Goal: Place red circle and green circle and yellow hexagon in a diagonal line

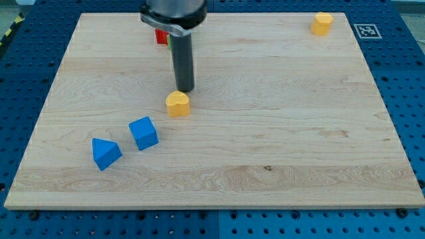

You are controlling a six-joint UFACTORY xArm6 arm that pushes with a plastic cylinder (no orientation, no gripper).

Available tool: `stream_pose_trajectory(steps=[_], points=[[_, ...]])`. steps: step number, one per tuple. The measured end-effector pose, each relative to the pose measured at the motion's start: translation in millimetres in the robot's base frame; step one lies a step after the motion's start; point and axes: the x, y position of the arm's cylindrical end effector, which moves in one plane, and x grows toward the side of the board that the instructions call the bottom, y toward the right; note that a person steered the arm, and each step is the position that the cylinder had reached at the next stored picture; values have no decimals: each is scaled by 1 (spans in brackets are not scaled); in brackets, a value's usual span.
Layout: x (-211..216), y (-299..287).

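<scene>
My tip [185,89] rests on the board just above and slightly right of a yellow block [177,104], which looks heart-shaped; whether they touch cannot be told. A second yellow block [322,23], possibly the hexagon, sits at the view's top right corner of the board. A red block [160,36] shows partly behind the arm at the view's top, shape unclear. A thin green edge [169,42] shows beside the rod just right of the red block; the rest is hidden by the arm.
A blue cube [143,133] and a blue triangular block [105,153] sit at the view's lower left. The wooden board [279,146] lies on a blue perforated table. A marker tag [366,30] lies off the board's top right corner.
</scene>
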Motion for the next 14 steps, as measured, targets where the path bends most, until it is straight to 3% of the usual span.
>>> stream_pose_trajectory(steps=[2, 3, 4, 6, 7, 8, 9, 11, 12, 13, 14], points=[[-59, -138], [-109, -182], [-151, -171], [-139, -62], [-148, -68], [-190, -94], [-207, -79], [-110, 81], [-109, 101], [-137, 73], [-145, 80]])
